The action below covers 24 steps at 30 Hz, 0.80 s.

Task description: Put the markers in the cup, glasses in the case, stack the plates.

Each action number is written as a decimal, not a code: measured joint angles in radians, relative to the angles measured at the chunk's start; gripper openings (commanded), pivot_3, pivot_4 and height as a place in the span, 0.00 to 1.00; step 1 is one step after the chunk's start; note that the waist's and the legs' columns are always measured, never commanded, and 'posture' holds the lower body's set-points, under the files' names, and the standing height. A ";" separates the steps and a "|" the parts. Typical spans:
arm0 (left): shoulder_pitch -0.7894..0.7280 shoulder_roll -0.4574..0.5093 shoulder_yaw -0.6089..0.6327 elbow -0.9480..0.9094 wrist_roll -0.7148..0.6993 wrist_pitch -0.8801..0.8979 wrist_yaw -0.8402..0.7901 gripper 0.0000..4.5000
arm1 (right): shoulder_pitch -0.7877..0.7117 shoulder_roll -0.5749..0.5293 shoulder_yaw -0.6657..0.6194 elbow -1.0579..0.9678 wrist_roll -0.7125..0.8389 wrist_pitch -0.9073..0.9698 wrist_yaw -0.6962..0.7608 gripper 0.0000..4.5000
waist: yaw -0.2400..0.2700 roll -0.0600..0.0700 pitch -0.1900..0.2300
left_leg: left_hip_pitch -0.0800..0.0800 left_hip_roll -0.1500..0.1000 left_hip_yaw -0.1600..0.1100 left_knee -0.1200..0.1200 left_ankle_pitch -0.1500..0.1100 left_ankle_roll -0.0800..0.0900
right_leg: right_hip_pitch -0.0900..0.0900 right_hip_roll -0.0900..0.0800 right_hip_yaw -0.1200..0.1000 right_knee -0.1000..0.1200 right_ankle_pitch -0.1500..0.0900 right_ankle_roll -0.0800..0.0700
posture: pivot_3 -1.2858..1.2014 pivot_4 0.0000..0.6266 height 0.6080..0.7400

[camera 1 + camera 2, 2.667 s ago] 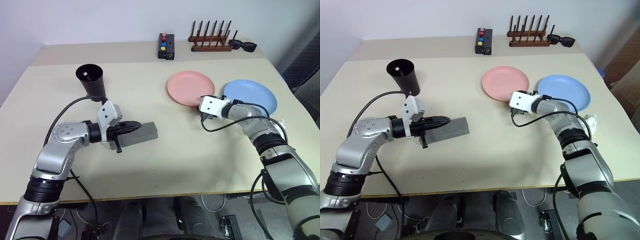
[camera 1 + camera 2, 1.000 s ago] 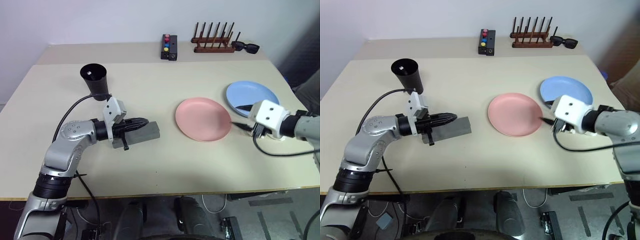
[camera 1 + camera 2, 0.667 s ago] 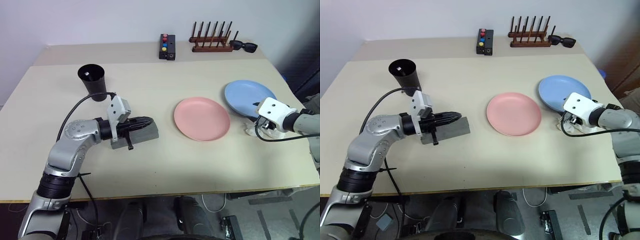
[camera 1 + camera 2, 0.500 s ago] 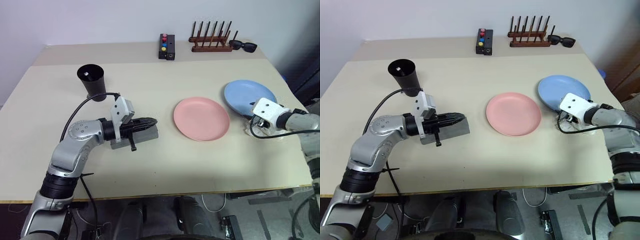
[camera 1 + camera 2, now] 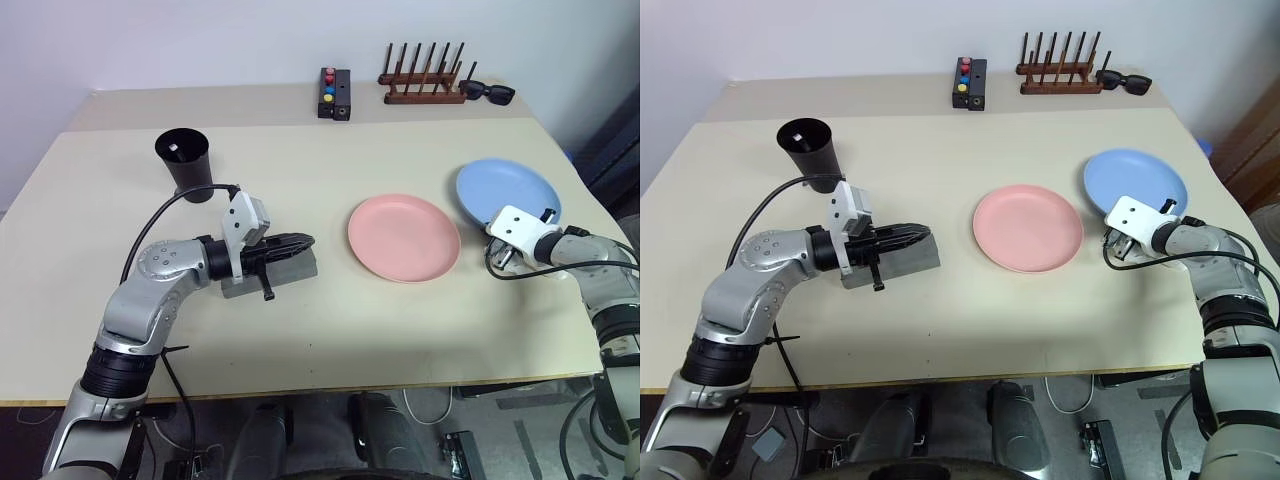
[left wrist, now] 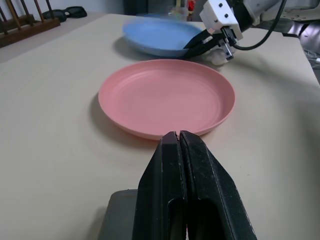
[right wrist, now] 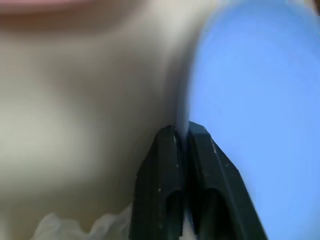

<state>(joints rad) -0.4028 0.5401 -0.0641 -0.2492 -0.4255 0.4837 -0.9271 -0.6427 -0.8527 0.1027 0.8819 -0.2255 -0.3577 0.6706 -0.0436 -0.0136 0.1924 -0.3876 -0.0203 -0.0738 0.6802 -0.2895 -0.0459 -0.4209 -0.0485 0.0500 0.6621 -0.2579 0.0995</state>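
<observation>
My right gripper was pinched shut on the near rim of the blue plate — the rest of that view was blur, with something white and crumpled half hidden below the fingers. My left gripper was closed too, empty, resting over the grey case, whose lid it largely covered. The pink plate lay flat between the two arms, apart from the blue one. The black cup stood upright behind my left arm; I couldn't clearly make out what was in it.
</observation>
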 measured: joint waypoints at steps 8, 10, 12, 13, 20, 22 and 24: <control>-0.017 0.003 0.018 0.035 0.004 -0.022 0.035 0.00 | 0.179 -0.081 -0.064 -0.459 0.071 0.035 0.037 0.01 | 0.001 0.001 0.000 | 0.000 0.000 -0.004 0.000 0.000 0.000 | 0.000 0.001 0.000 0.000 0.000 0.000 | 0.52 0.24 0.96; -0.040 0.008 0.032 0.077 0.009 -0.037 0.041 0.00 | 0.255 -0.084 -0.081 -0.681 0.170 0.130 0.118 0.01 | 0.002 0.001 0.000 | 0.000 0.001 -0.006 0.000 0.000 0.000 | 0.000 0.002 -0.001 0.000 0.000 0.000 | 0.52 0.24 0.96; -0.059 0.013 0.045 0.107 0.014 -0.044 0.043 0.00 | 0.322 -0.078 -0.072 -0.871 0.254 0.231 0.185 0.01 | 0.002 0.001 0.000 | 0.000 0.001 -0.007 0.000 0.000 0.000 | 0.000 0.002 -0.001 0.000 0.000 0.000 | 0.52 0.24 0.96; -0.067 0.013 0.045 0.118 0.016 -0.052 0.042 0.00 | 0.349 -0.078 -0.066 -0.940 0.283 0.279 0.212 0.01 | 0.004 0.001 0.000 | 0.000 0.000 -0.007 0.000 0.000 0.000 | 0.000 0.001 -0.001 0.000 0.000 0.000 | 0.52 0.24 0.96; -0.079 0.017 0.046 0.135 0.022 -0.075 0.034 0.00 | 0.404 -0.075 -0.013 -1.111 0.295 0.440 0.267 0.01 | 0.014 0.001 0.000 | 0.000 0.000 -0.006 0.001 0.000 0.000 | 0.002 -0.001 -0.001 -0.001 0.000 0.001 | 0.52 0.24 0.96; -0.078 0.017 0.046 0.134 0.022 -0.075 0.034 0.00 | 0.404 -0.074 -0.006 -1.105 0.276 0.443 0.269 0.01 | 0.021 0.001 0.000 | 0.000 0.000 -0.006 0.001 0.000 0.000 | 0.001 0.000 -0.001 -0.001 0.000 0.001 | 0.52 0.24 0.96; -0.075 0.017 0.046 0.129 0.022 -0.075 0.035 0.00 | 0.404 -0.075 -0.006 -1.104 0.277 0.463 0.280 0.01 | 0.025 0.001 0.000 | 0.000 0.000 -0.006 0.000 0.000 0.000 | 0.001 0.000 -0.001 -0.001 0.000 0.001 | 0.52 0.24 0.96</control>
<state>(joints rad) -0.4775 0.5575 -0.0178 -0.1200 -0.4031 0.4084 -0.8922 -0.2386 -0.9273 0.0966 -0.2223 0.0517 0.1056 0.9510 -0.0188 -0.0131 0.1928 -0.3877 -0.0201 -0.0795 0.6807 -0.2895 -0.0459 -0.4198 -0.0482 0.0491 0.6606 -0.2576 0.1002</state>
